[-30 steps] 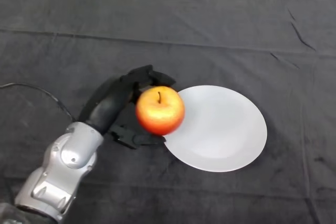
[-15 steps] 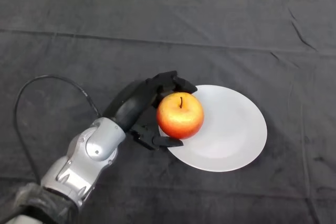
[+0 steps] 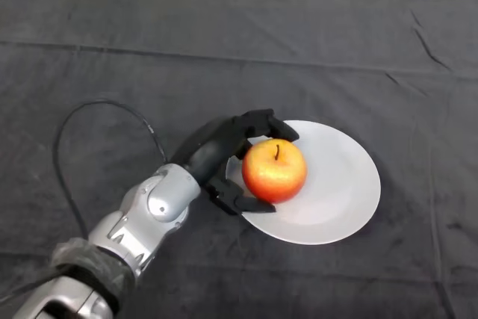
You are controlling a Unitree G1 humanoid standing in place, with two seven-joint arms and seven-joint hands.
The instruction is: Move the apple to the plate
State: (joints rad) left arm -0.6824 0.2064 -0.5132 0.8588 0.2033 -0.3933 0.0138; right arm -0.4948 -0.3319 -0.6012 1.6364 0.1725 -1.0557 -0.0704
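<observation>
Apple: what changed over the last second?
The left hand, shut on the apple throughout, carried it to the robot's right, from beside the plate's near-left rim to over the plate. Whether it rests on the plate yet can't be told. The plate and the dark cloth stayed put.

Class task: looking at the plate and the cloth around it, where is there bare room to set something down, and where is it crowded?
Bare: the plate's right half, beyond the apple, and the cloth behind it. Crowded: the plate's left edge, where the left hand curls round the apple.
</observation>
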